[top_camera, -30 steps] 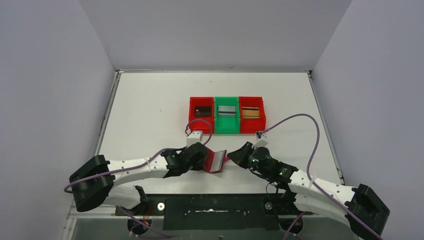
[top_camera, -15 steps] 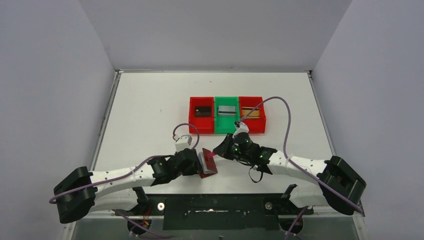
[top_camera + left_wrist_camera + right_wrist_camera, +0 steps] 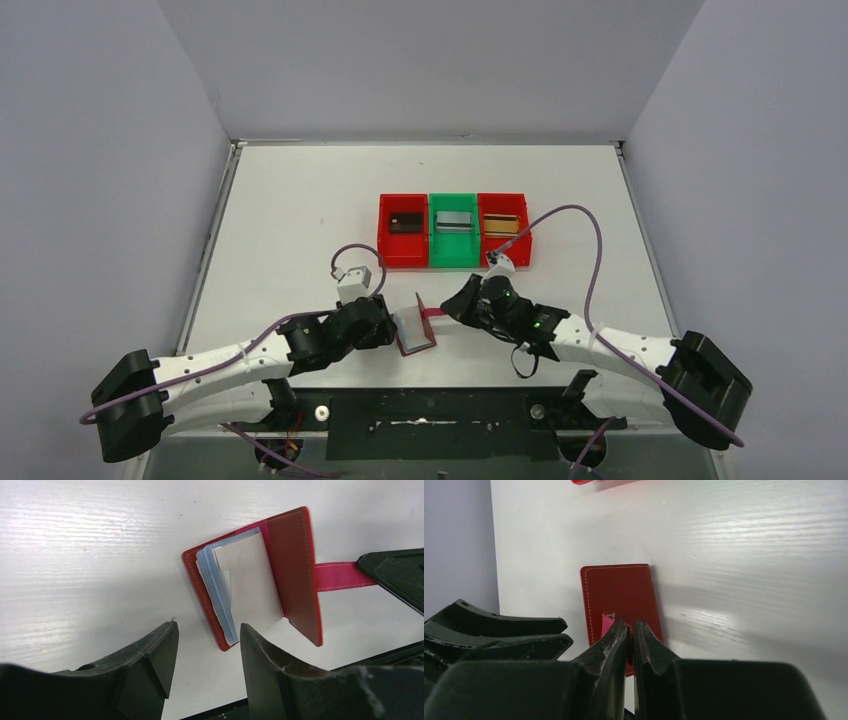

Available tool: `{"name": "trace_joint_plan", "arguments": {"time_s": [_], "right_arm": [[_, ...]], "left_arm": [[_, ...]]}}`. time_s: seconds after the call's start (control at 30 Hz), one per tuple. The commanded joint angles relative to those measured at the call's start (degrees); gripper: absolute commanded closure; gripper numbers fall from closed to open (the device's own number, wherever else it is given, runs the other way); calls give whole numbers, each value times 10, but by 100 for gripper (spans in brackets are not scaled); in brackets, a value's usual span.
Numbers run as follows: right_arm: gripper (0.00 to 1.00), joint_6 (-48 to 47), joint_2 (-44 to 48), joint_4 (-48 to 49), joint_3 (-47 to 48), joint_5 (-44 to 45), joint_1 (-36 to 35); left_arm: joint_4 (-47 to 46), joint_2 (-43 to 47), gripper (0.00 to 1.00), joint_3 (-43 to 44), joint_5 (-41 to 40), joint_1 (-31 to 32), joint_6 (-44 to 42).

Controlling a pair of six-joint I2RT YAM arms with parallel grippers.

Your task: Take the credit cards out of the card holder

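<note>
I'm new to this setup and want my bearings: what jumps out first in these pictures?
The small dark red card holder with clear sleeves lies open near the front edge of the white table; the right gripper pinches its red clasp tab, the left gripper stands open beside it. Behind, a row of red, green and red plastic bins holds one credit card each.

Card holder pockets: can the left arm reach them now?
Probably yes. The card holder lies open right before the open left end effector, nothing between; the right end effector pinches its strap.

Bright even light; near fingers (image 3: 605, 652) blurred.
</note>
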State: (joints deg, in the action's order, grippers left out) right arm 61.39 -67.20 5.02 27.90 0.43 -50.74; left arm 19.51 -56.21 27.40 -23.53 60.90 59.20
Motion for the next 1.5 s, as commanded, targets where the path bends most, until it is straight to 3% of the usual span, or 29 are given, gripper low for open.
{"name": "trace_joint_plan", "arguments": {"time_s": [0.0, 0.33, 0.63, 1.17, 1.47], "right_arm": [[100, 46, 54, -31, -63, 63, 12], [99, 85, 118, -13, -148, 58, 16], [99, 98, 110, -53, -145, 87, 17], [98, 114, 92, -40, -160, 89, 18], [98, 111, 88, -42, -159, 90, 18]], "left_arm": [[-19, -1, 51, 27, -4, -3, -26], [-122, -66, 46, 73, 67, -6, -81], [-119, -135, 45, 100, 92, -9, -95], [-107, -201, 45, 100, 99, -11, -79], [-155, -193, 47, 95, 123, -12, -77]]}}
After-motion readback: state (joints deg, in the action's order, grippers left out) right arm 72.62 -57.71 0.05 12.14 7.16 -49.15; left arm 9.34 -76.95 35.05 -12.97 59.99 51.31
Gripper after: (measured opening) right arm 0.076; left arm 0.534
